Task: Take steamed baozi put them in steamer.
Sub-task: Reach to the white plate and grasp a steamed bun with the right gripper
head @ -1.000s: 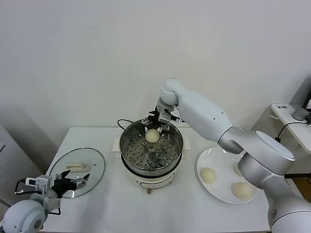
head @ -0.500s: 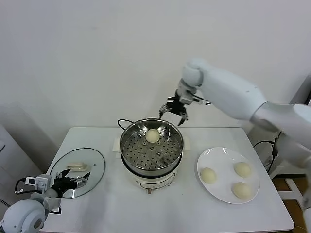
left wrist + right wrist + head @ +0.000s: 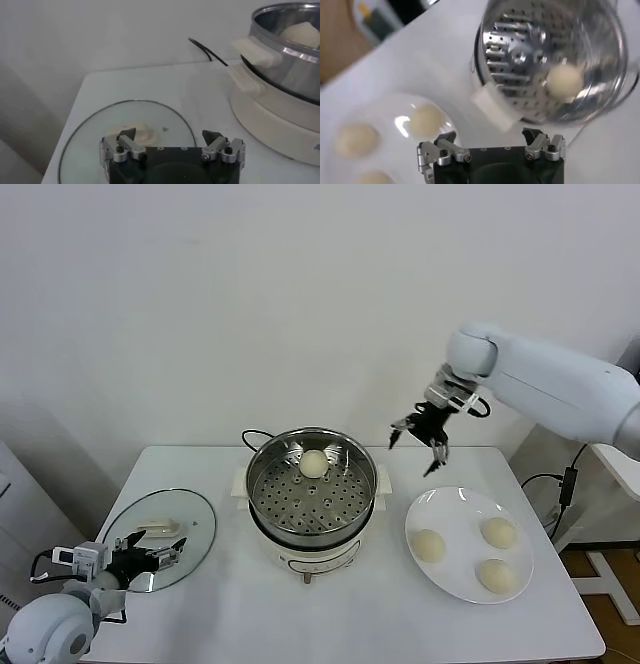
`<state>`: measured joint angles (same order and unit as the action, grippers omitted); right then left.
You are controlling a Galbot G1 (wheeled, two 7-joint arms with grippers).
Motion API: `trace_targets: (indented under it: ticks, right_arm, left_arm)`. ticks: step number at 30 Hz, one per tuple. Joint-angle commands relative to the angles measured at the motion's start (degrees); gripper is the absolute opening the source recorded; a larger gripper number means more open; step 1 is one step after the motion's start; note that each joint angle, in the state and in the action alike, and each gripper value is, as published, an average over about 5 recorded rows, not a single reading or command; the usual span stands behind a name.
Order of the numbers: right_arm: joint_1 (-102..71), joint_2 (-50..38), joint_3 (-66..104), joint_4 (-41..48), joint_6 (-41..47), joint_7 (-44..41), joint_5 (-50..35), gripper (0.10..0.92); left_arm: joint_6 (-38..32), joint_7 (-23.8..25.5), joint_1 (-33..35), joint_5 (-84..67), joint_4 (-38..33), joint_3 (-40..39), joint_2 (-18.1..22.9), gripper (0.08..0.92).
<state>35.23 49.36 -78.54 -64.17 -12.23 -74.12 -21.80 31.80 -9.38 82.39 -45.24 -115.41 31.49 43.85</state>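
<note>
Right gripper [image 3: 420,440] swung toward plate [image 3: 452,576]

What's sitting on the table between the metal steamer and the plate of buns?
Nothing: the head view shows only bare white table between the steamer and the plate.

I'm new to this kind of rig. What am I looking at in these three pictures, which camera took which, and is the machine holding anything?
This is a two-armed robot at a white table. The wide picture comes from its head; the other two come from cameras on its wrists, each showing that arm's own black fingers.

On the table stand a shiny round steel steamer on a white base, holding one pale round dough bun, a flat white plate with three more buns, and a round glass lid with a white handle.

The right gripper hangs open and empty in the air between steamer and plate. The left gripper waits open and empty by the near edge of the lid.
</note>
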Motion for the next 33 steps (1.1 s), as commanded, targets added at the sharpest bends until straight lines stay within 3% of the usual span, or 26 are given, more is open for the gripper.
trace_targets:
  ticks: [1, 33]
  right_arm:
    - [-3.65, -6.12, -4.09, -3.93, 18.26, 2.37, -3.68, 0.823]
    - [-26.16, -3.85, 12.11, 1.23, 18.18, 9.94, 7.54, 0.82]
  left_arm:
    - [0.03, 0.0, 0.06, -0.01, -0.1, -0.01, 0.14, 0.823]
    - [0.13, -0.16, 0.69, 0.09, -0.42, -0.34, 0.53, 0.823]
